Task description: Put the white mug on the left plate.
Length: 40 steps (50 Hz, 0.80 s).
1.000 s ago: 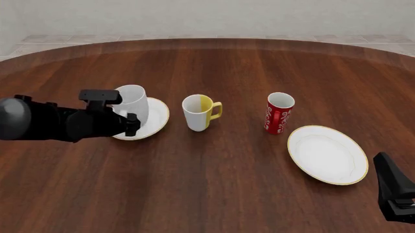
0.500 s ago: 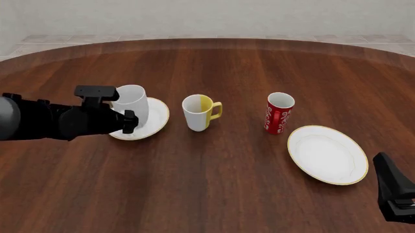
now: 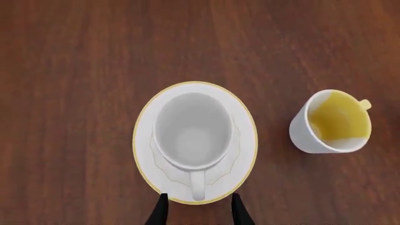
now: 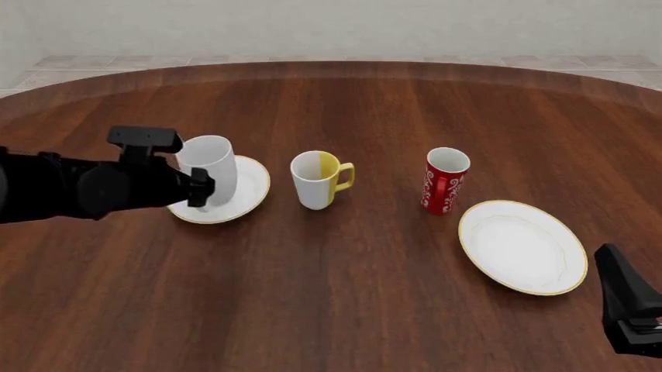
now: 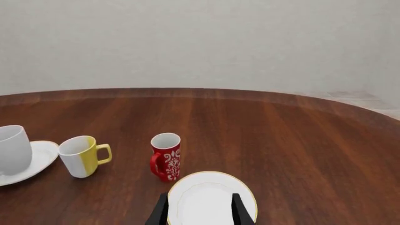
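Left wrist view: the white mug [image 3: 192,133], tall and plain, is seen upright on the left plate [image 3: 247,140]. The left gripper [image 3: 198,213] is held open just in front of its handle, gripping nothing.

A round dark wooden table [image 4: 342,294] carries a small gold-rimmed white plate [image 4: 248,194], a short white mug with yellow inside [image 4: 315,180], a red patterned mug [image 4: 445,182] and a larger gold-rimmed white plate [image 4: 522,246].

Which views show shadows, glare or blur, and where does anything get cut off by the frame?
Front view: sharp, soft even light, the red mug casts hardly any shadow; right gripper cropped at the corner. Left wrist view: crisp, no glare on the white mug. Right wrist view: white mug cropped by the edge.
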Motion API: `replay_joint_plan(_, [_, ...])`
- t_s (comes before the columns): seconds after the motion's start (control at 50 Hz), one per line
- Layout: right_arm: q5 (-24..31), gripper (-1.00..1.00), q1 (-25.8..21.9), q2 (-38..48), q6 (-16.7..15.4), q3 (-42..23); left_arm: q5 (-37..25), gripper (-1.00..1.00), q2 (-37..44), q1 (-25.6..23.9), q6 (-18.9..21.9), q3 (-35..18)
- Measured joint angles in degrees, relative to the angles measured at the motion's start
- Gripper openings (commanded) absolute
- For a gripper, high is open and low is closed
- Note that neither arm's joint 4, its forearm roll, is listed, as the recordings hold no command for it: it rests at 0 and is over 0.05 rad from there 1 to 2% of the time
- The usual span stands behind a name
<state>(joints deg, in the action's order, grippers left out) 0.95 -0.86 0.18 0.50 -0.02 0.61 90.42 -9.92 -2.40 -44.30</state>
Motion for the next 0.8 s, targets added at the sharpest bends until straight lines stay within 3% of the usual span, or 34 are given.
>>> replay_joint_plan(0.8, [-0.1, 1.0, 0.1, 0.0, 0.1, 0.0, -3.8, 1.0, -7.6, -1.3, 1.4, 0.3])
